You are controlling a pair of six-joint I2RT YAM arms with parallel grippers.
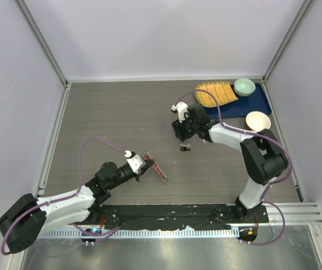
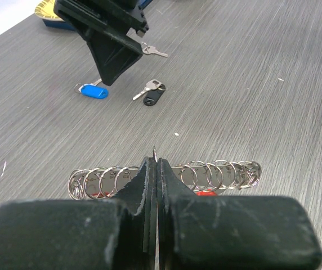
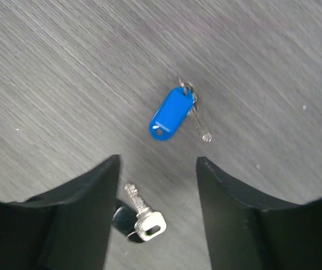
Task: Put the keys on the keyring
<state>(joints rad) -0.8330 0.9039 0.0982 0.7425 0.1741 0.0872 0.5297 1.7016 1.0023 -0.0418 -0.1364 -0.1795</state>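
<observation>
Although both arms reach over the dark grey table [image 1: 104, 112], only the left one holds anything. At the far right corner lies a blue mat [image 1: 259, 104] bearing a yellow cloth [image 1: 214, 93], a green bowl [image 1: 244, 86] and a cream bowl [image 1: 258, 120].

Left of centre and near, the left gripper [image 2: 154, 163] has its jaws pressed together on the middle of the keyring [image 2: 223, 173]. The coil of silvery loops runs out to both sides of the fingertips, and the red fob [image 2: 206, 193] shows beneath it.

Farther off and to the right, the right gripper [image 3: 158, 163] has its jaws wide apart with nothing between them. The blue-headed key [image 3: 172, 114] lies on the table just beyond the fingertips, in line with the gap. The black-headed key [image 2: 152, 95] lies nearer, partly hidden by one finger. The plain silver key [image 2: 154, 52] lies farthest, beside that gripper.
</observation>
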